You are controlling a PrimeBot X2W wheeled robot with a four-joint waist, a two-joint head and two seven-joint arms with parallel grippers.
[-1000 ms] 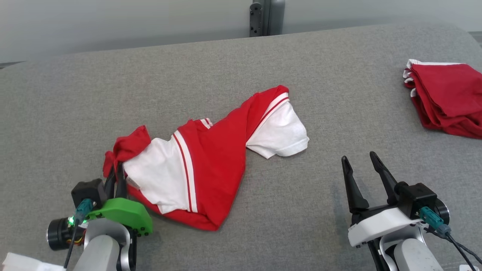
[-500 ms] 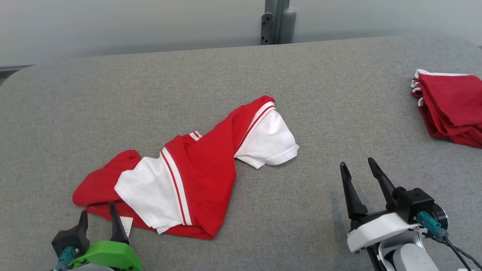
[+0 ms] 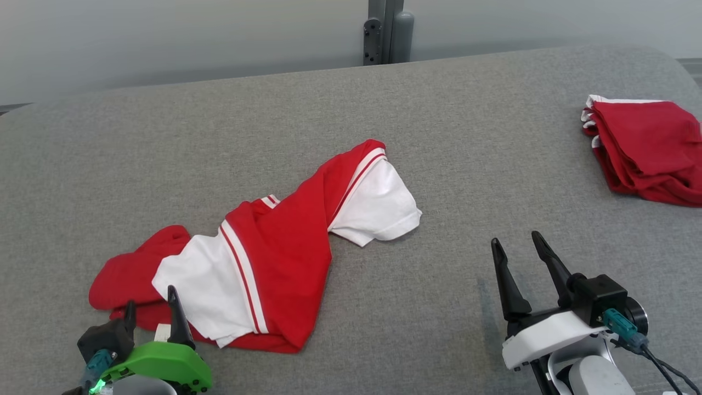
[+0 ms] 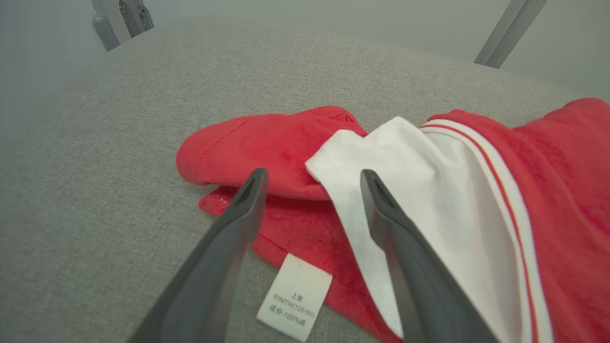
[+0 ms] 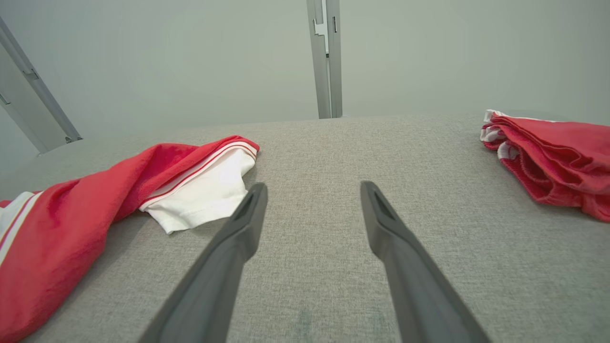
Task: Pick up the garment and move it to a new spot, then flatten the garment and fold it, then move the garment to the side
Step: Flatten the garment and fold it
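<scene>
We are letting go: our left gripper (image 3: 152, 300), which was pinching the red corner of the garment (image 3: 274, 258) a second ago, is now standing wide open and holding nothing. That corner, raised before, is now lying flat. The gripper's fingers are pointing over the garment's near left edge, and a white label (image 4: 294, 296) is showing between them. The garment is lying crumpled on the grey table (image 3: 439, 137), left of centre. Our right gripper (image 3: 515, 238) is hanging open and empty over bare table, well apart from the garment. A folded red pile (image 3: 647, 148) is sitting at the far right.
</scene>
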